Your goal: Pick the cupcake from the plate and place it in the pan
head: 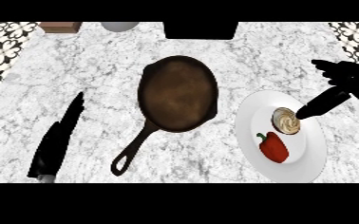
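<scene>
Left hand [60,137] at lower left, fingers straight, flat. Right hand [335,88] at right edge, fingers spread, thumb extended downward-left.

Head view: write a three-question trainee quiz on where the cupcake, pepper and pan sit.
1. True or false: the cupcake already sits in the cast-iron pan.
2. What shares the white plate with the cupcake? A) red bell pepper B) banana C) spoon
3. Fill in: the hand beside the cupcake is the robot's ____ hand.

Key: 1 false, it is on the plate; 2 A; 3 right. The left hand rests open at lower left.
</scene>
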Available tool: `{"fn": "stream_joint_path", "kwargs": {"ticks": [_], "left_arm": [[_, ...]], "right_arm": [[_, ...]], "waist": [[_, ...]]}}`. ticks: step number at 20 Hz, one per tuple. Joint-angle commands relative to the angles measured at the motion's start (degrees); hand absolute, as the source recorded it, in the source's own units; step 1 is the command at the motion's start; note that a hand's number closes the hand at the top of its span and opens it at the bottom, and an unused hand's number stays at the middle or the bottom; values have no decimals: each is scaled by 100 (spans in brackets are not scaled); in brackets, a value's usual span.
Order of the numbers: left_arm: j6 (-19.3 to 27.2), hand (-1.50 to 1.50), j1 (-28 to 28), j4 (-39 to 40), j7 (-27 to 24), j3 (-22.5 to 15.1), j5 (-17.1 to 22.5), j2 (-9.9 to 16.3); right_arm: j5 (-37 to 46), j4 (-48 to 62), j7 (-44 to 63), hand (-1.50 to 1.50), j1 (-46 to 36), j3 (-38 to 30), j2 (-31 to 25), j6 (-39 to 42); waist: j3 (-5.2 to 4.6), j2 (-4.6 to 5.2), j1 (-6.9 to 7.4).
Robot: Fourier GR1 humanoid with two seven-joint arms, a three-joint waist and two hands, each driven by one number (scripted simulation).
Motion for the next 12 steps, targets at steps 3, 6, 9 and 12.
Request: {"fn": "stream_joint_path", "kwargs": {"ticks": [3,6,9,12], "left_arm": [[-104,0,184,72,-207,106,-70,-109],[24,0,133,-329,238,-35,-286,-125],[-279,0,-17,69,61,213,-167,-126],[-295,0,-10,151,-44,341,-173,-204]], "right_arm": [[-97,332,463,-150,-86,155,34,718],[172,861,790,-150,-699,509,604,479],[70,879,603,-150,-502,367,512,758],[336,1107,403,-150,-463,518,672,684]], "waist": [[1,-7,-46],[4,4,36],[2,-2,-57],[2,1,-48]]}}
